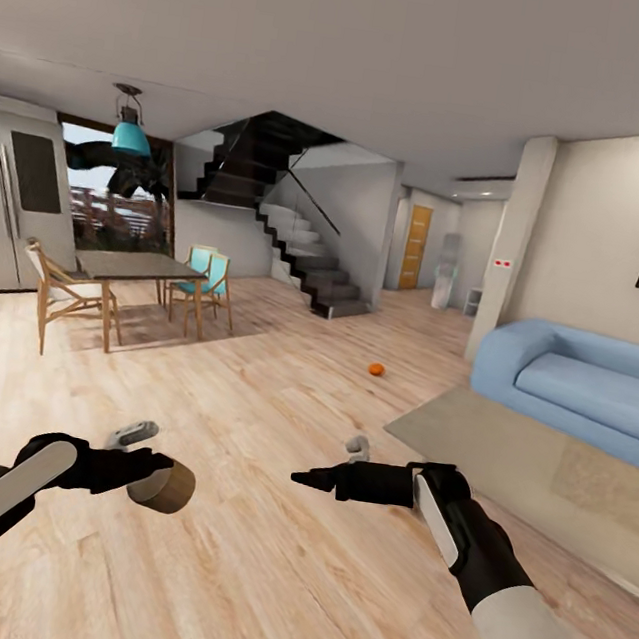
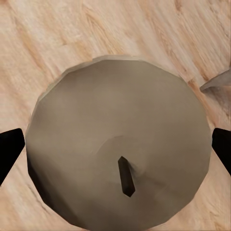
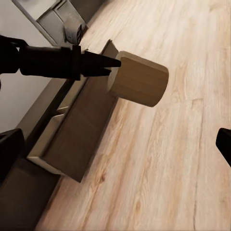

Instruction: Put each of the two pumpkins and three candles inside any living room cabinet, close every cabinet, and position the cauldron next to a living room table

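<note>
My left gripper point(image 1: 159, 478) is shut on a tan, stubby candle point(image 1: 164, 487) held low over the wood floor. The left wrist view looks down on the candle's top point(image 2: 120, 154) and dark wick, with one black finger on each side. From the right wrist, the candle point(image 3: 139, 79) hangs off the left fingertips above the dark-brown cabinet point(image 3: 91, 120), which has a drawer pulled out. One orange pumpkin point(image 1: 376, 369) lies on the floor far ahead. My right gripper point(image 1: 299, 476) is open and holds nothing. The cauldron is out of view.
A blue sofa point(image 1: 583, 390) and beige rug point(image 1: 542, 470) sit at the right. A dining set with wooden chairs point(image 1: 128, 279) stands at the left, with a staircase point(image 1: 307, 257) behind. Two small grey parts of my grippers are in view.
</note>
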Motion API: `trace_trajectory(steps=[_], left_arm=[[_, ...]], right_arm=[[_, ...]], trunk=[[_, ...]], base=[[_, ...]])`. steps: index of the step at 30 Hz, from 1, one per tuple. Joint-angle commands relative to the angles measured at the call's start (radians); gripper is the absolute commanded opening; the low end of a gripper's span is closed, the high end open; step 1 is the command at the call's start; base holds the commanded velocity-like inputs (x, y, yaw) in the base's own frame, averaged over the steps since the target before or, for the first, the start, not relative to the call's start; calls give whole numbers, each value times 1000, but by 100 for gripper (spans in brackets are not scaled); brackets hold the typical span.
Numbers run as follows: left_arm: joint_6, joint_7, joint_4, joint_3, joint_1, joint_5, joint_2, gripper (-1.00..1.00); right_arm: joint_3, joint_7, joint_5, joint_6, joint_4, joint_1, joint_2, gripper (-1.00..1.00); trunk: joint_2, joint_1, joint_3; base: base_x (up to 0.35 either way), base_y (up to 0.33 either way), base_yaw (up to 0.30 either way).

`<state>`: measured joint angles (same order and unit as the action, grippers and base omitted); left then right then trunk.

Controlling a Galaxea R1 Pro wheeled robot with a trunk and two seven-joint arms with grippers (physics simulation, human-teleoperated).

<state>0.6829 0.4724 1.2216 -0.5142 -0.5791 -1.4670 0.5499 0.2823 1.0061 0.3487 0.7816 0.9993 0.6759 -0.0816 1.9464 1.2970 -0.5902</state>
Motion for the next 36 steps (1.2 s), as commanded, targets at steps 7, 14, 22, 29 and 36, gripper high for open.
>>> trace_trajectory(steps=[7, 14, 22, 29, 36], left_arm=[[-2, 9, 1, -3, -2, -11, 1, -100], [-2, 9, 1, -3, -2, -10, 1, -100], [-2, 9, 1, -3, -1, -11, 1, -100], [-2, 9, 1, -3, -2, -12, 1, -100], [-2, 8, 1, -3, -2, -12, 1, -100]], right_arm=[[2, -2, 6, 5, 1, 1, -2, 100], [2, -1, 6, 5, 1, 1, -3, 100], [2, -1, 7, 5, 2, 1, -4, 100], [2, -1, 7, 5, 2, 1, -3, 100], [2, -1, 7, 5, 2, 1, -2, 100]], trunk=[[1, 0, -1], [1, 0, -1], [1, 0, -1], [1, 0, -1], [1, 0, -1]], base=[[200, -172, 288], [124, -119, 284], [4, -4, 70], [39, -81, 240], [182, -237, 288]])
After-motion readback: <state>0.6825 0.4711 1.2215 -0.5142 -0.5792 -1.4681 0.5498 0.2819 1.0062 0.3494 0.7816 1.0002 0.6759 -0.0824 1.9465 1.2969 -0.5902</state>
